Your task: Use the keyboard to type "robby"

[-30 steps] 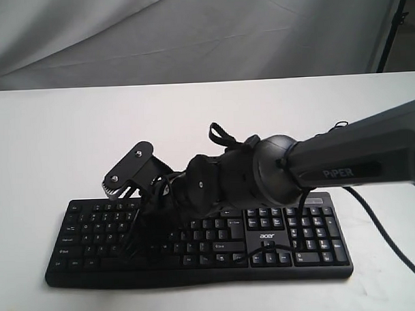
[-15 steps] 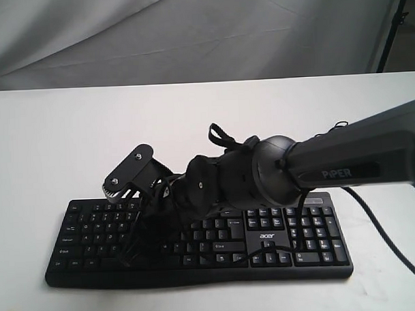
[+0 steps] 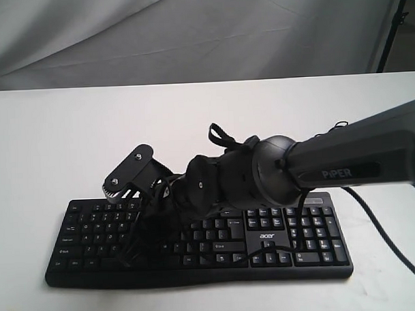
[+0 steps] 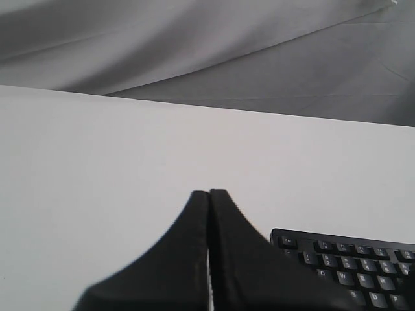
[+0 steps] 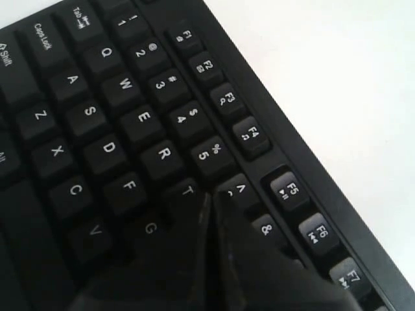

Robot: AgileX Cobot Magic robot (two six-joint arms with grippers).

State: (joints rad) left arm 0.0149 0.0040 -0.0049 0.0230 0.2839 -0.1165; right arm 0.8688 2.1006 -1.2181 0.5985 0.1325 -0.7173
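Observation:
The black keyboard (image 3: 302,235) with white legends and an "acer" logo lies near the table's front edge. My right arm reaches across it from the right. The right gripper (image 3: 134,252) is shut and empty, tips down over the left letter keys. In the right wrist view its tips (image 5: 211,196) sit right at the keys (image 5: 107,148), between the T key (image 5: 188,192) and the 6 key (image 5: 240,189); whether they touch is unclear. My left gripper (image 4: 209,192) is shut and empty over bare table, beside the keyboard's Esc corner (image 4: 288,241). It is out of the exterior view.
The white table (image 3: 70,133) extends behind and to both sides of the keyboard, with a grey cloth backdrop (image 3: 189,33) beyond it. A thin black cable (image 3: 382,226) trails off to the right, and another loop lies over the arrow keys (image 3: 265,247).
The right gripper has sunk very slightly toward the keys. Nothing else has moved.

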